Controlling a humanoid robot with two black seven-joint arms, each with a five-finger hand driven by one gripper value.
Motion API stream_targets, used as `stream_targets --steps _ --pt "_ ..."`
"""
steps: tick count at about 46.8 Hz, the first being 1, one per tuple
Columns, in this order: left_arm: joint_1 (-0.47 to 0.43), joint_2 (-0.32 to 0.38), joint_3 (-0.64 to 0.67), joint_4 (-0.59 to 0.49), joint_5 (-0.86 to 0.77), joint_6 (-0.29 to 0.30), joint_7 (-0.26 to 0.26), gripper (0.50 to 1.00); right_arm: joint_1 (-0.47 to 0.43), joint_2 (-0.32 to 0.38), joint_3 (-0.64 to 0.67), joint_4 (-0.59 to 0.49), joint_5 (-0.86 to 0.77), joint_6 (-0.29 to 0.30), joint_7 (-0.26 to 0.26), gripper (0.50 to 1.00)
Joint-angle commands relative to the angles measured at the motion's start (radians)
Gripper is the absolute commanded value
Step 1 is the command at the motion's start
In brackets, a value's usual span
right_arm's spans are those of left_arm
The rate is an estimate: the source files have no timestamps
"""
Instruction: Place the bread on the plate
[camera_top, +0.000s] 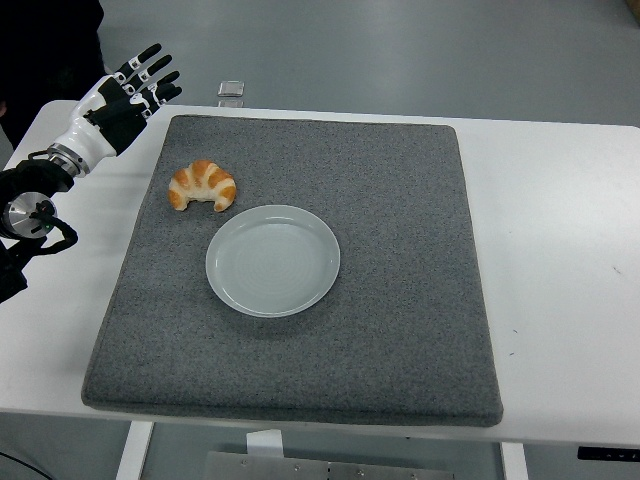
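A golden croissant (203, 186) lies on the grey mat (400, 250), just up and left of the pale round plate (273, 260), which holds nothing. My left hand (133, 88) hovers over the table's far left corner, up and left of the croissant and apart from it. Its fingers are spread and hold nothing. My right arm is out of view.
A small grey fitting shows on the floor beyond the table's far edge behind the mat. A person's dark clothing (50, 40) shows at the top left, beyond the table. White table (560, 250) surface runs right of the mat.
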Motion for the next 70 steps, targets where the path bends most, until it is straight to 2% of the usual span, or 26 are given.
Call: stream_targets --steps 1,25,54,61,70 --pt "-0.002 -0.002 0.000 -0.002 -0.001 0.002 0.000 0.990 0.000 0.000 0.000 0.000 0.000 0.000 0.000 0.930" --pt "-0.008 -0.002 0.000 0.000 0.000 0.028 -0.002 0.990 0.000 0.000 0.000 0.000 0.000 0.000 0.000 0.930" --pt "-0.012 0.008 0.014 -0.005 0.012 0.027 0.000 0.990 0.000 0.000 0.000 0.000 0.000 0.000 0.000 0.930" --pt "-0.052 0.040 0.017 -0.014 0.014 0.051 0.027 0.988 0.000 0.000 0.000 0.000 0.000 0.000 0.000 0.930" --pt "-0.158 0.144 0.072 -0.093 0.015 0.091 0.147 0.988 0.000 0.000 0.000 0.000 0.000 0.000 0.000 0.930"
